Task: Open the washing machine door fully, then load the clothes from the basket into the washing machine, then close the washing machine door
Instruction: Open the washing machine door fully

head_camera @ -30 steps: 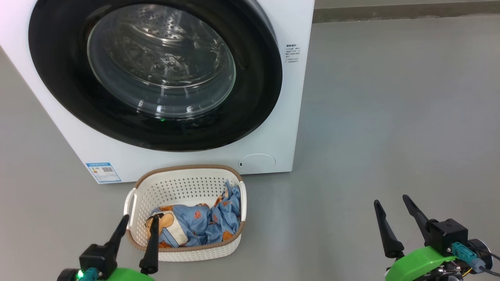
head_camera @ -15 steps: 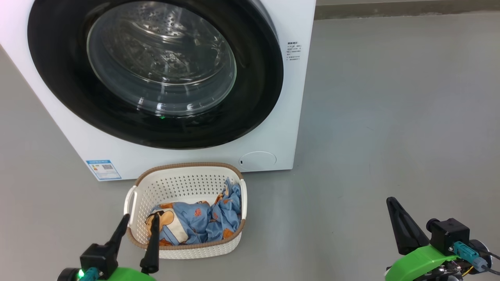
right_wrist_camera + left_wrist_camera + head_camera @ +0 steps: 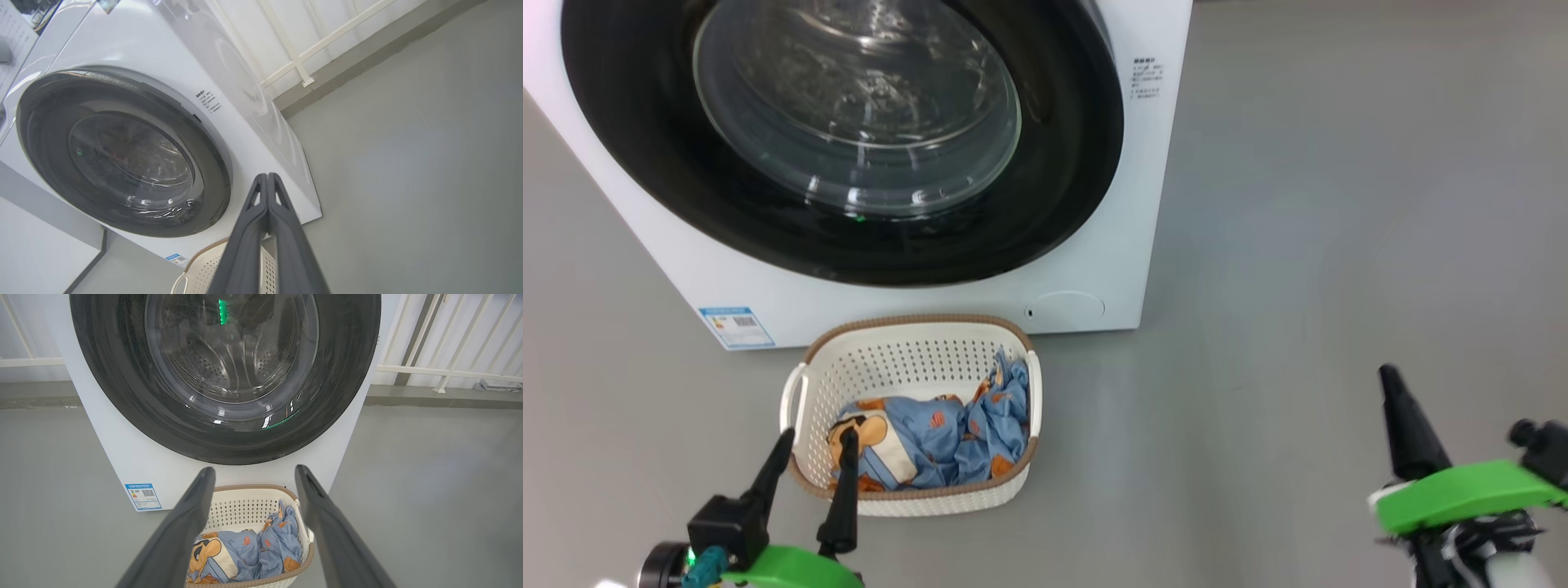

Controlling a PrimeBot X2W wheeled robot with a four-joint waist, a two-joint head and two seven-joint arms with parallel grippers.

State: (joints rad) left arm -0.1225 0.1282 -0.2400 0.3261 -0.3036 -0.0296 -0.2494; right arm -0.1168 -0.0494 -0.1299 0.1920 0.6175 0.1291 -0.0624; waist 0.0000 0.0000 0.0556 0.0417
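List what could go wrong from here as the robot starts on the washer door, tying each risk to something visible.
The washing machine door is shut and its rim is glossy; the right arm's shut jaws may slip off it.
The basket stands close, just below the door, so a low reach could knock it.
The clothes lie bunched; a pull may drag the small basket along.

floor: plain grey | wall: white | railing: white bars | baseboard: grey-brown
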